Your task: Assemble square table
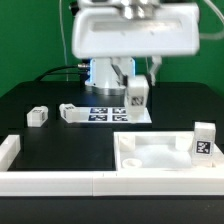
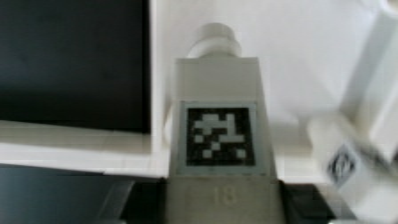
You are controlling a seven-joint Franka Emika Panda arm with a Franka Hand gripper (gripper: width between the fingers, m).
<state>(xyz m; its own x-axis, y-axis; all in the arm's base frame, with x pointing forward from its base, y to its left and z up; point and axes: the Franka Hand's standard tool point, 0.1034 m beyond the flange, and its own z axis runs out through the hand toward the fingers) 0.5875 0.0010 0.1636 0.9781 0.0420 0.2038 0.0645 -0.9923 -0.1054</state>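
My gripper [image 1: 137,86] is shut on a short white tagged leg [image 1: 137,98] and holds it in the air above the front of the table, over the white tabletop. In the wrist view the leg [image 2: 217,120] stands between the dark fingers [image 2: 150,196], tag facing the camera, its peg end pointing away. The white square tabletop [image 1: 150,157] lies rim-up at the front, on the exterior view's right. One leg [image 1: 203,140] stands at its right corner. Two more legs [image 1: 38,116] [image 1: 72,113] lie on the black table at the left.
The low white border rail [image 1: 50,181] runs along the front edge and up the left side. The robot's base [image 1: 105,72] stands behind the marker board. In the wrist view a white surface [image 2: 320,60] lies under the held leg.
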